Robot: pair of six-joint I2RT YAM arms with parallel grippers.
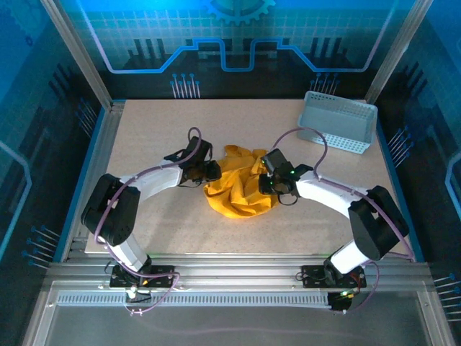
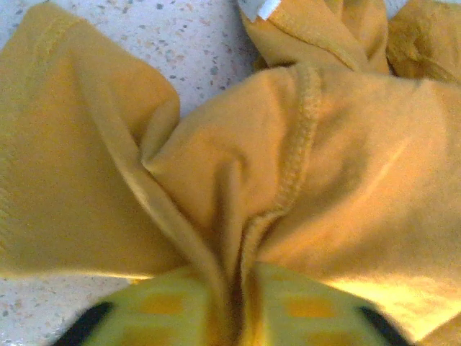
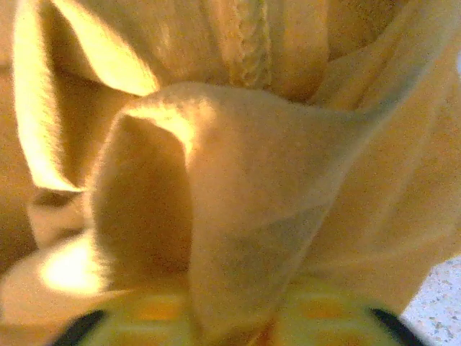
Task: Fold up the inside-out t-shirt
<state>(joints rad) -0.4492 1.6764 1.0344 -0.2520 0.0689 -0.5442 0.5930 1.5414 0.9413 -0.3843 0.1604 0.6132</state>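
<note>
Left pincer (image 2: 234,306) is closed tight on a pleat of the t-shirt (image 1: 241,189). The cloth gathers into the narrow gap between its two pads and fans out from there. Right pincer (image 3: 238,313) does the same on its side, closed on a thick fold that stands up in front of it like a hood. Judging by the grips, each has taken a bunch of fabric at one edge of the heap so the two can draw apart and pull the garment open. It cannot be folded while balled up.

Just ahead of the left pincer a stitched seam (image 2: 302,130) runs up the cloth with its raised side outward, which fits a shirt turned wrong side out. Farther ahead a small white tag (image 2: 258,7) peeks out, likely marking the neck. Bare table (image 2: 194,50) shows to the tag's left.

Between the two pincers the t-shirt lies in a crumpled mound on the table, touching both. Well beyond the right pincer, to its far right, stands a grey basket (image 1: 338,122), apart from the cloth.

Folding proper has not begun, since the shirt must first be spread flat. A grip on several layers at once could drag the heap rather than open it.
</note>
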